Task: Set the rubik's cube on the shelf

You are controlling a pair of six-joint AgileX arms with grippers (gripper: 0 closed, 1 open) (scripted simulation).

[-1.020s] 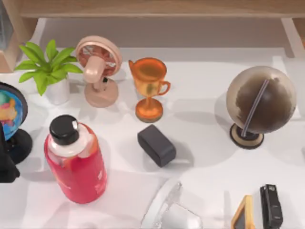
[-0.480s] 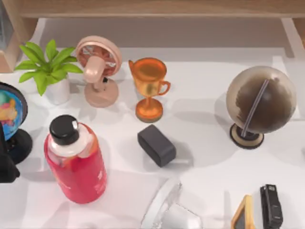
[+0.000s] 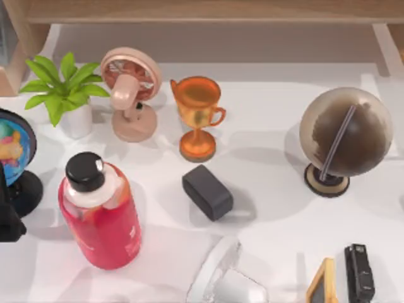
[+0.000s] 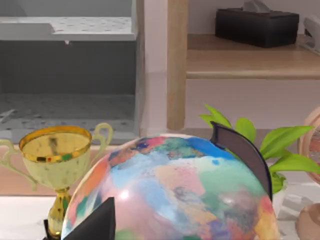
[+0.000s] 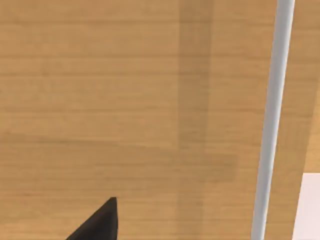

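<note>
Top view matches the earlier frames: nothing on the table (image 3: 278,214) has moved. At far left the left arm (image 3: 9,218) sits by the colourful globe (image 3: 14,148); whether its hand is spread or pressed together I cannot tell. The shelf (image 3: 208,11) runs along the far edge. Right wrist view faces wood grain (image 5: 125,100) close up.

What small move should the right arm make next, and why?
Probably back the right gripper away from the wooden panel: its wrist camera faces wood grain close up, not the table. The left arm sits at the table's left edge beside the coloured globe.
</note>
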